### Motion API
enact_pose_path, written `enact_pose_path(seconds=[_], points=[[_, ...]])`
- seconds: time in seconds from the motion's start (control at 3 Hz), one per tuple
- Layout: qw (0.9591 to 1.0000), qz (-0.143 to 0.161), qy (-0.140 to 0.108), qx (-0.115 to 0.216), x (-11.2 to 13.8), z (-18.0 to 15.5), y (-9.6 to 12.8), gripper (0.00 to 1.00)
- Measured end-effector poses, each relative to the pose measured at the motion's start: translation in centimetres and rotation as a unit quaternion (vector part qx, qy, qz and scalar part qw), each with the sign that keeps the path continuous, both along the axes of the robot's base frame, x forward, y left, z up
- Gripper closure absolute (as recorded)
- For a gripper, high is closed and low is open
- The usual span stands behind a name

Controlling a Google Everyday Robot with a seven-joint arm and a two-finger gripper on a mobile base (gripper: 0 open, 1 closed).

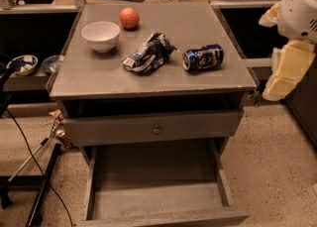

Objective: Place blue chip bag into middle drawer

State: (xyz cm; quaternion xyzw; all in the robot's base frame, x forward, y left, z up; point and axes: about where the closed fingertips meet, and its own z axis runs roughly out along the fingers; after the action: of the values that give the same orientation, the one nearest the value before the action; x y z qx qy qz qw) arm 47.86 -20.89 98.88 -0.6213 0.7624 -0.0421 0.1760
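The blue chip bag (147,53) lies crumpled on the grey cabinet top (198,80), near its middle, between the white bowl (101,35) and a blue-and-white drink can (203,57). The middle drawer (158,198) is pulled out below, at the bottom of the view, and its flat floor is bare. My gripper (286,72), cream-coloured under the white arm, hangs at the right edge, beside the cabinet's right side, apart from the bag and holding nothing that I can see.
An orange ball (129,18) sits behind the bowl. A closed drawer front with a round knob (156,130) is above the open drawer. Cables and a stand (39,191) lie on the floor at left. Shelves with bowls (22,65) are at left.
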Motion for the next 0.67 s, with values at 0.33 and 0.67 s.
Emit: enact_pose_path(seconds=[0.33, 0.67], points=[[0.9992, 0.039, -0.002, 0.006, 3.6, -0.9, 2.9, 0.0], [0.9977, 0.067, 0.0, 0.01, 5.8, -1.5, 5.0, 0.0]])
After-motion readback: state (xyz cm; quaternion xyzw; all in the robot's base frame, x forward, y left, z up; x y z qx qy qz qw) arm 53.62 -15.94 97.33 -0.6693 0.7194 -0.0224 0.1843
